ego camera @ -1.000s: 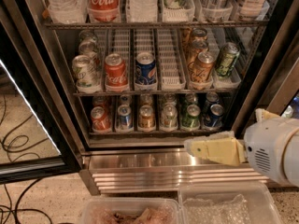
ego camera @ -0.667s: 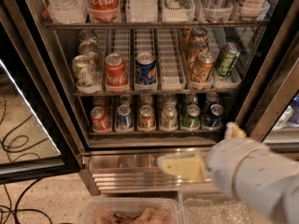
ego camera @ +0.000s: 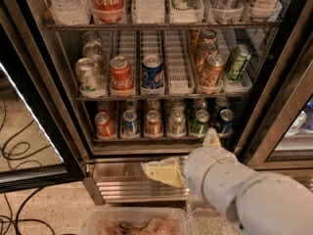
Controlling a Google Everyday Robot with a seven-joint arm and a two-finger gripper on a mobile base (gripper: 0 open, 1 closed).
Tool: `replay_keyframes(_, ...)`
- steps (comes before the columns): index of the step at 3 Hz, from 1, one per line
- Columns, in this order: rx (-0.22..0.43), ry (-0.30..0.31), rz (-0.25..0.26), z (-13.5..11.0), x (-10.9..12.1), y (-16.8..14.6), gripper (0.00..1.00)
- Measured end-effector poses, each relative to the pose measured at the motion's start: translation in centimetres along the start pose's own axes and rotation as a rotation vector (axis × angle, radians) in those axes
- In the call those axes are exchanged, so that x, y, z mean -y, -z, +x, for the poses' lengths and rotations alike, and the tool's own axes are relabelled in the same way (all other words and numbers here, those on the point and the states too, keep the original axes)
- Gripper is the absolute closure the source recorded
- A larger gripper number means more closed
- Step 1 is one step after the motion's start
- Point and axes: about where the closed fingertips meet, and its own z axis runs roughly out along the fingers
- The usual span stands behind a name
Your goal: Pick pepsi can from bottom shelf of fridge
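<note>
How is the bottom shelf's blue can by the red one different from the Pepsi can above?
The bottom blue can looks shorter than the Pepsi can and stands one shelf lower. Both are blue, upright, silver-topped. The gripper hangs below, by the fridge base.

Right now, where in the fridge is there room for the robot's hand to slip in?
One bare lane of the white slotted tray sits between the middle shelf's Pepsi can and the orange cans. The bottom shelf is crowded, small cans side by side. The pincer hangs below it, by the ribbed steel base.
</note>
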Motion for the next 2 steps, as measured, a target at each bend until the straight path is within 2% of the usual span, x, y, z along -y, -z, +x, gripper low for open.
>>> replay_keyframes(1, 0.003, -0.024, 0.052, 0.3, 0.7, 0.1, 0.0)
replay_keyframes(2, 0.025, -0.058, 0.129, 0.0, 3.3, 0.9, 0.0)
